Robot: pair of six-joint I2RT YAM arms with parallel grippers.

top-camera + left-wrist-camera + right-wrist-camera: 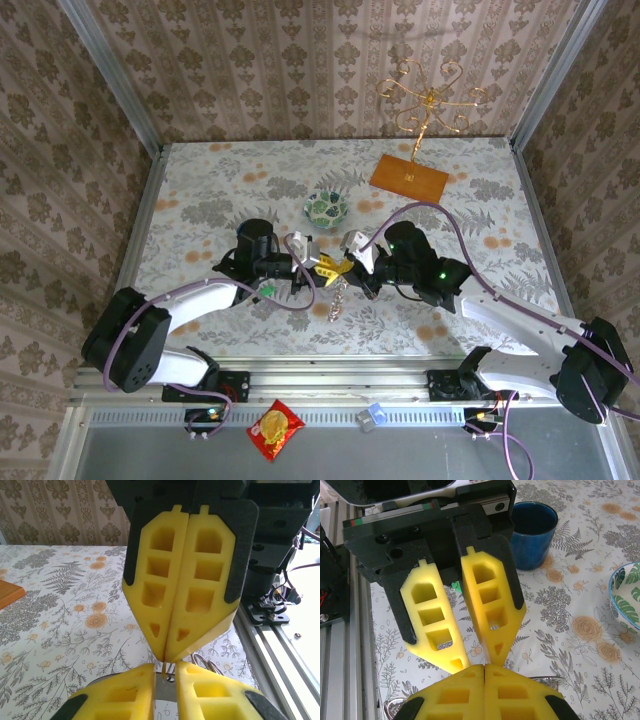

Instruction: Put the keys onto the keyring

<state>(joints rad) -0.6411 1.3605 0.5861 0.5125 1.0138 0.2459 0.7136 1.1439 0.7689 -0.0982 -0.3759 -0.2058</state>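
The keyring [338,297] sits where the two arms meet, just on the near side of the patterned bowl [326,208]. From above it reads as a thin grey streak running away from the bowl, so it is probably seen edge-on. It hangs clear of the worktop [200,190].

The step in hand looks like a handover: the right pincer passes the ring to the left one. To do that well, the ring should be pinned firmly so it cannot swing. The other arm should come in with small, slow moves along the ring's own plane. The foam tips nearly touch, and they should not push against each other, since that could twist the ring out of line. I cannot pick out the keys with any certainty.

The right pincer [484,669] is closed tight, its fingers pressed flat together. Curved grey metal comes out on both sides beneath them, so it appears to be pinching the keyring. The left pincer [165,674] stands at a narrow gap with a flat piece of grey metal [165,692] in it. Whether it truly clamps that piece, and whether the piece is ring or key blade, I cannot tell
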